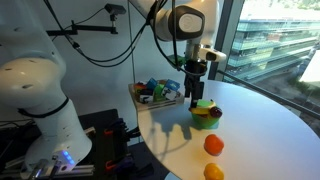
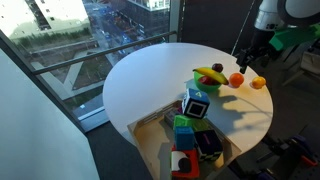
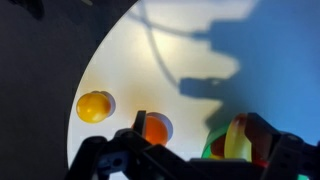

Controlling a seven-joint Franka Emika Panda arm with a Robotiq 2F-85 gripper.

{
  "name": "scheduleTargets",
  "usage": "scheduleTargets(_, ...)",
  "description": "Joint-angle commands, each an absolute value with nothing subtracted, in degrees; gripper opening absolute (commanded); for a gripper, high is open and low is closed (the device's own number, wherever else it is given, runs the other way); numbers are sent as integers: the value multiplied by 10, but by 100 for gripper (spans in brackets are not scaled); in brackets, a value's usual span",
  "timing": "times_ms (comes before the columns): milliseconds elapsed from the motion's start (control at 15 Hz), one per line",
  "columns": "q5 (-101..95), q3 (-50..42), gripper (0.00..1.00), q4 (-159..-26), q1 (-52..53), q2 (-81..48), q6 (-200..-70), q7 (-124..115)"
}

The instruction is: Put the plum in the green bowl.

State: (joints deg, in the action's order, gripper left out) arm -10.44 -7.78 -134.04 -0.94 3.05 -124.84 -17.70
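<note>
The green bowl (image 1: 207,121) stands on the round white table and shows in both exterior views (image 2: 207,79). It holds a yellow banana-like piece (image 3: 236,138). A dark reddish shape (image 1: 216,114) lies beside the banana in the bowl; I cannot tell whether it is the plum. No plum shows on the table. My gripper (image 1: 193,97) hangs well above the table, beside the bowl. In the wrist view its fingers (image 3: 200,140) stand wide apart with nothing between them, and the bowl's rim (image 3: 212,148) is at the right finger.
Two orange fruits (image 1: 213,145) (image 1: 213,172) lie on the table near the bowl; they also show in the wrist view (image 3: 155,128) (image 3: 94,105). A tray of mixed blue and green objects (image 1: 155,92) stands at the table's edge. A window runs behind the white table (image 2: 150,80).
</note>
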Motion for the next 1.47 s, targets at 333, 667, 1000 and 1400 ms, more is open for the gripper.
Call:
scheduleTargets(333,-94,-65,100,-1388,-26,125,-1194,17)
scheduleTargets(667,-68,-70,100,-1402,-24,171,-1157,77)
scheduleTargets(1000,-26,-74,100,-1407,-22,219,-1116,107)
scheduleTargets(1400,-3,-70,100,-1425,-25,279,-1101,87)
